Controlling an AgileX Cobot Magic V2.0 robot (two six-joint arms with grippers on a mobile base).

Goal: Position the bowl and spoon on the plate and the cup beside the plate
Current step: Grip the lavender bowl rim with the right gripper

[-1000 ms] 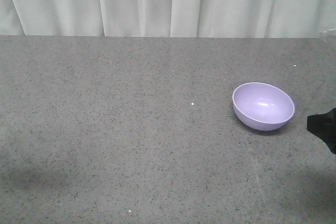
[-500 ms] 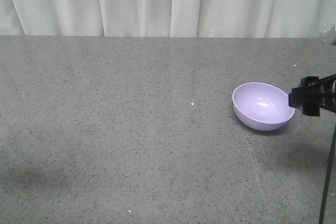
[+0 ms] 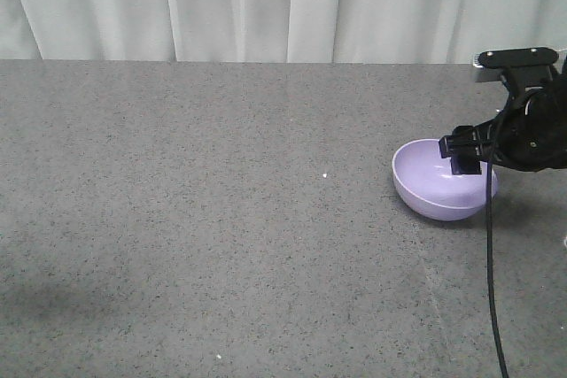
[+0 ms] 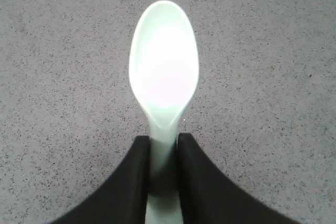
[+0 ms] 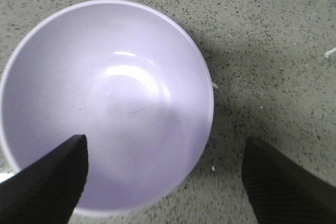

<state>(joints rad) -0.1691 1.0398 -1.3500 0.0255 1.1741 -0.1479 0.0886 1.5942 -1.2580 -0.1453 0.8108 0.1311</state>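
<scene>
Left gripper point(image 4: 164, 142) pinched on neck of spoon point(image 4: 164, 66), spoon head held out ahead over grey table point(image 3: 221, 219). Bowl point(image 3: 434, 190) unmoved, upright at table's right side. Right gripper point(image 3: 462, 158), a second ago only at frame edge, now brought in over bowl, spread wide, one finger inside rim, other outside. Rim grasp judged imminent. Plate, cup not seen; nothing placed yet.

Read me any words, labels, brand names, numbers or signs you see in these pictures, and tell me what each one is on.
None: no text can be read in any view.
The bowl is plain lavender inside, with only glare.
The spoon is plain mint green.
The table is speckled grey, and the curtain has no print.
</scene>
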